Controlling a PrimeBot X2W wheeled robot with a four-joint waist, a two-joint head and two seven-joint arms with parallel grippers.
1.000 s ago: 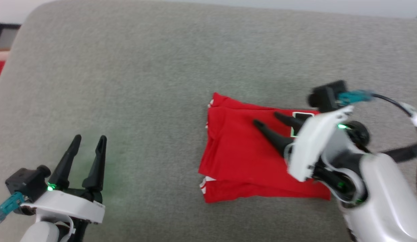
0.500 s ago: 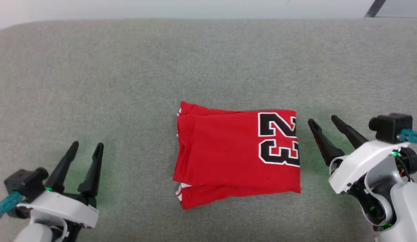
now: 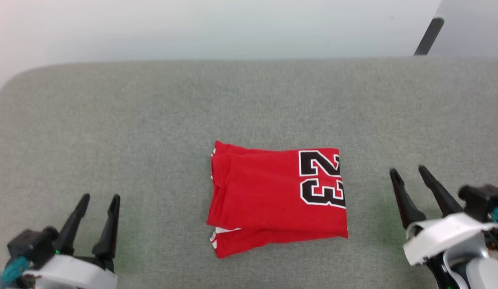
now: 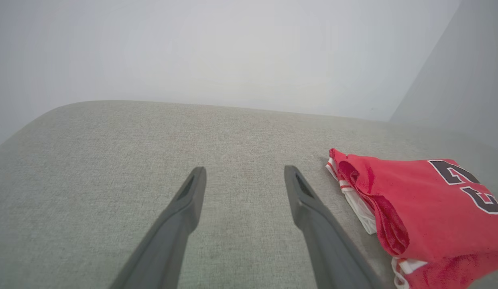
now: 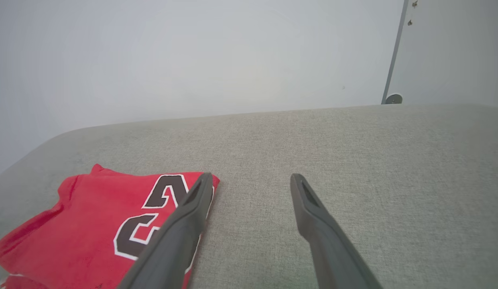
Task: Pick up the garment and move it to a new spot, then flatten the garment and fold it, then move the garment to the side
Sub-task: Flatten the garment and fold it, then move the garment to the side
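The right hand (image 3: 407,170) has drawn back off the red number-23 jersey (image 3: 273,196), which lies folded and alone in the middle of the grey padded bench (image 3: 152,120). The left hand (image 3: 100,197) is well apart, and both hands stand spread and empty. Left wrist view: the layered edges gape open. Right wrist view: the numbered end lies just beside one finger. A one-sided grab for the sideways move could spill the folds.

We see a grey fabric cushion (image 3: 152,120) beneath a pale wall (image 3: 192,24); a dark bar (image 3: 428,36) slants at one o'clock.
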